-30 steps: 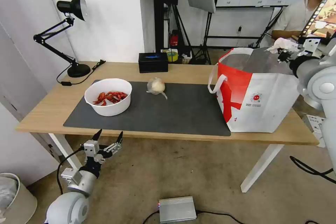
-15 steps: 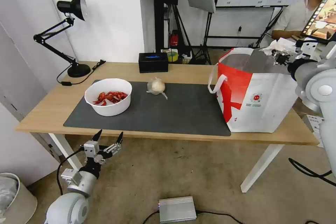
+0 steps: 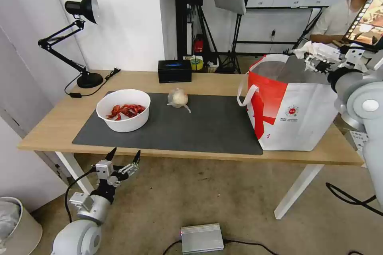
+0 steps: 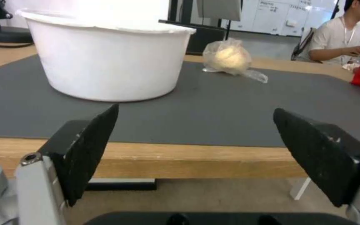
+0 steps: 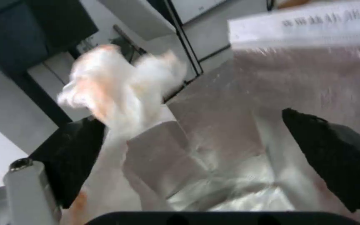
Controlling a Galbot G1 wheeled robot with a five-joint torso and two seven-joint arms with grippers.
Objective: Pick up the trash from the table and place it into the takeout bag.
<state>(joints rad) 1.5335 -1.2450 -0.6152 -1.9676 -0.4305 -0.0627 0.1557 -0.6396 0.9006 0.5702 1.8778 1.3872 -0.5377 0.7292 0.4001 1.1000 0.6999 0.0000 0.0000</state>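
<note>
My right gripper (image 3: 321, 60) hovers over the back right rim of the takeout bag (image 3: 293, 103), a white tote with red panels. In the right wrist view its jaws stand wide open above the silver foil lining (image 5: 313, 78). The crumpled white tissue (image 5: 122, 90) is blurred beside one finger (image 5: 76, 153), not pinched between the two. From the head it shows as a white wad, the tissue (image 3: 315, 50). The white bowl of red shells (image 3: 123, 110) and the balled clear plastic bag (image 3: 178, 98) sit on the dark mat (image 3: 207, 127). My left gripper (image 3: 123, 155) is open just in front of the table's (image 3: 60, 123) front edge, facing the bowl (image 4: 105, 59).
A black desk lamp (image 3: 81, 36) stands at the table's back left and a black tissue box (image 3: 174, 71) at the back middle. On the floor are a pale bin (image 3: 16, 227) at the left and a silver box (image 3: 201, 238) in front.
My right gripper has opened and let go of the tissue over the takeout bag's mouth. The left arm and the things on the mat have not moved.
</note>
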